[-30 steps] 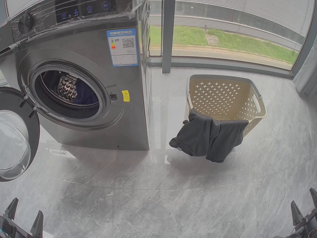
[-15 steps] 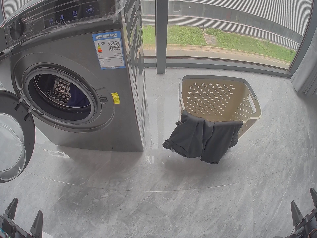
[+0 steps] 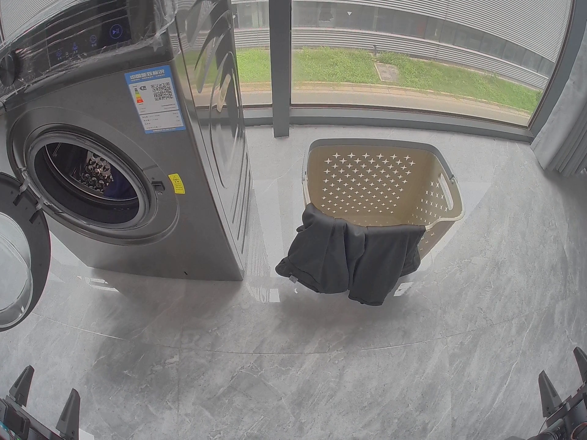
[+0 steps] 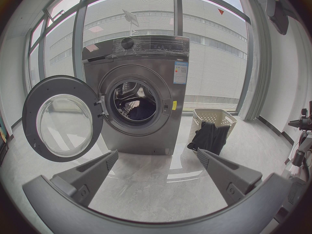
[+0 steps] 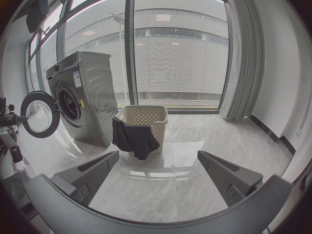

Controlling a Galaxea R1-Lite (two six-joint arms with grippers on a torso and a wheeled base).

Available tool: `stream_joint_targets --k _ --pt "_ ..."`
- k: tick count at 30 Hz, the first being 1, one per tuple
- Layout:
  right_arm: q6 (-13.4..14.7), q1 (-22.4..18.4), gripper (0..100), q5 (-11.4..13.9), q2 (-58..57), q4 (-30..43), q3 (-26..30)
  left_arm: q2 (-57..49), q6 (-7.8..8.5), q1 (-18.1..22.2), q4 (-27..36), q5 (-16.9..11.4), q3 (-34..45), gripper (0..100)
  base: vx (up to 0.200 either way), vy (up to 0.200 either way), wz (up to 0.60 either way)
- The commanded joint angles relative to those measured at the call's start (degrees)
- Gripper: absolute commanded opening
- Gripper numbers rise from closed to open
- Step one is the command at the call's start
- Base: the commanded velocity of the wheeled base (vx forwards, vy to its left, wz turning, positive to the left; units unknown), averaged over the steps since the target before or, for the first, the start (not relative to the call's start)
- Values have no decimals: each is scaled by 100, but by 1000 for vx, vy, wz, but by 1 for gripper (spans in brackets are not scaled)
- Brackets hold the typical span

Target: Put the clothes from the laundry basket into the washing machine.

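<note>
Draping over the laundry basket's [image 3: 373, 144] near rim, the dark garment [image 3: 348, 258] is still out of reach of left tool [image 3: 49, 383] and right tool [image 3: 561, 366], both spread empty, washing machine [image 3: 195, 215] standing open.

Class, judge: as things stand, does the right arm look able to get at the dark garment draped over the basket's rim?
Probably not from here: the open right gripper sits well short of the dark garment on the laundry basket. Only bare floor lies between, nothing blocking.
</note>
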Motion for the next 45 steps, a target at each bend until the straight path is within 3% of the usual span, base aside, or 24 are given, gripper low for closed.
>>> stream_joint_targets --k 1,5,15,30,45 --pt "-4 -2 100 3 -57 0 40 -75 3 2 0 -2 84 100 200 0 0" --pt "-4 -2 100 3 -57 0 40 -75 -6 2 0 -2 84 100 200 0 0" --pt "-4 -2 100 3 -57 0 40 -75 -6 2 0 -2 84 100 0 0 0" --pt "-13 -11 100 3 -49 0 40 -75 21 2 0 -2 84 100 0 -200 0" --pt "-4 -2 100 3 -57 0 40 -75 47 2 0 -2 84 100 0 0 0"
